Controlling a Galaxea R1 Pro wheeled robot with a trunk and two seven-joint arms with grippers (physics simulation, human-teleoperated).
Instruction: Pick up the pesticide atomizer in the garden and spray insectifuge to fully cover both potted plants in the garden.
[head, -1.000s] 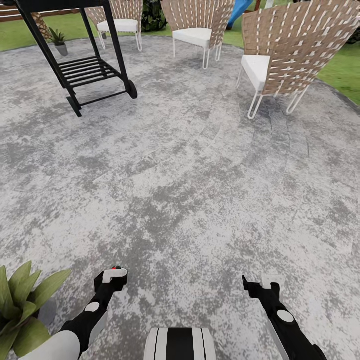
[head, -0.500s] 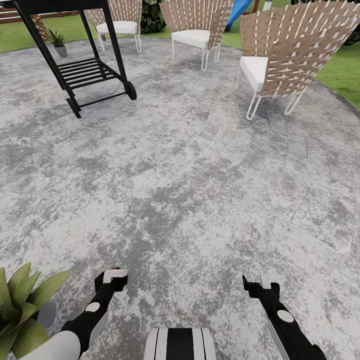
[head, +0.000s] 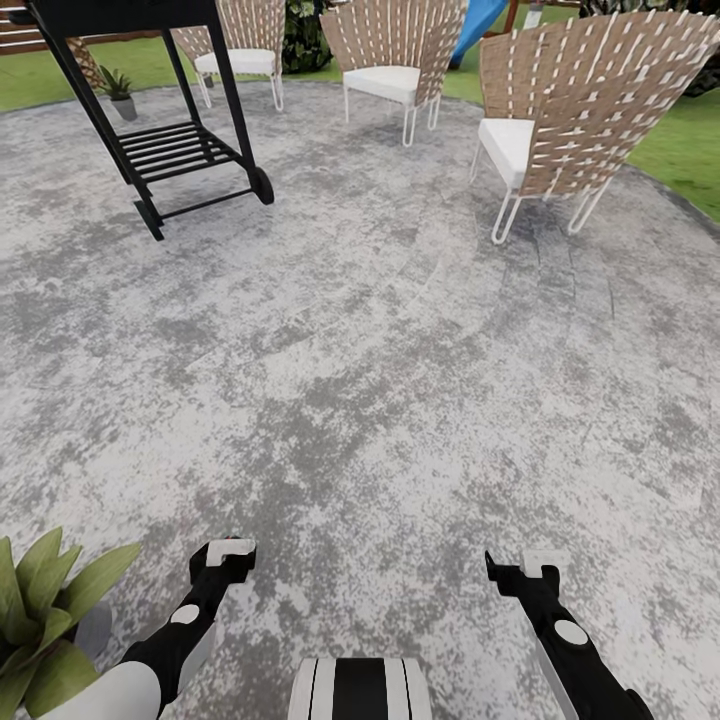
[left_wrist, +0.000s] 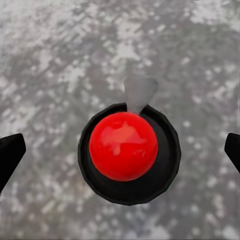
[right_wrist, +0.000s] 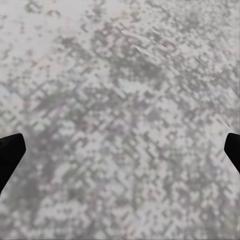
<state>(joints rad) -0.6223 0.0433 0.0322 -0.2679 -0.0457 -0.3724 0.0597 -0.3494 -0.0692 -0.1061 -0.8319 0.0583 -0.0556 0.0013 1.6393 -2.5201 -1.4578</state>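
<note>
Grey patio (head: 380, 350): we're on the picking-up step, we reckon.
Left gripper (head: 230, 552), right gripper (head: 520, 565): both splayed, nothing held.
Next: close the left gripper on the pesticide atomizer.

It was a garden: a round grey stone patio (head: 380, 340) ringed by lawn (head: 690, 140), with wicker chairs (head: 580, 110), a black cart (head: 170, 130) and a potted plant (head: 40, 620).

From where I stand, no writing, label, brand, number or sign can be read anywhere: not on the wicker chairs (head: 585, 110), not on the black cart (head: 160, 110), nor on the grey stone patio (head: 360, 360).
</note>
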